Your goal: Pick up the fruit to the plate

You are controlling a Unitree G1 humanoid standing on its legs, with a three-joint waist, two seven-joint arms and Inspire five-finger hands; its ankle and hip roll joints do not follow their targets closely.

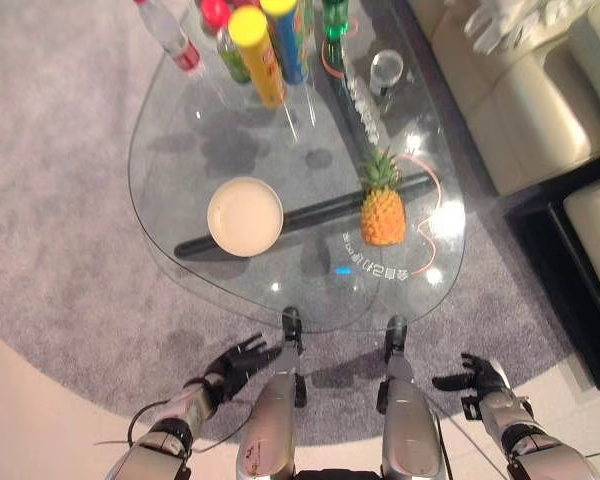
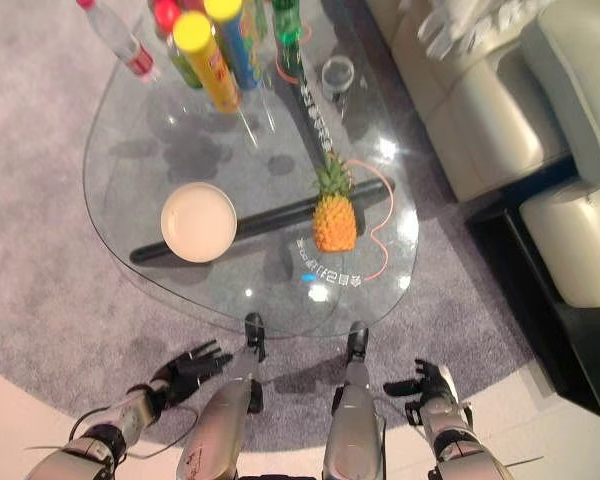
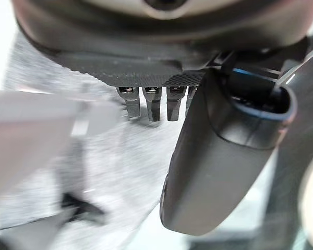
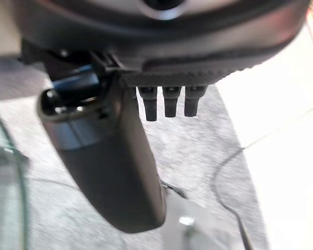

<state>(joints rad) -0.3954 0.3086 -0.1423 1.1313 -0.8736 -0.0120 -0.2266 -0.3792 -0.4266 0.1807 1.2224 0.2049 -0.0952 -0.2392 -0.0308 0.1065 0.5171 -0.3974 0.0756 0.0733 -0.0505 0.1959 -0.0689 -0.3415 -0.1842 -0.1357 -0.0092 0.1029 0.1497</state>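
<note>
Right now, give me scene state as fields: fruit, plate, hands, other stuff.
fruit: pineapple lying on the glass table, right of the plate, not touching it
plate: cream plate, nothing on it
left hand: left hand low, short of the table's near edge, fingers relaxed, holding nothing
right hand: right hand low, short of the near edge, fingers relaxed, holding nothing
other: bottles and a glass at the far end

Left hand (image 1: 238, 364) and right hand (image 1: 480, 378) hang low, fingers (image 1: 258, 349) spread.
</note>
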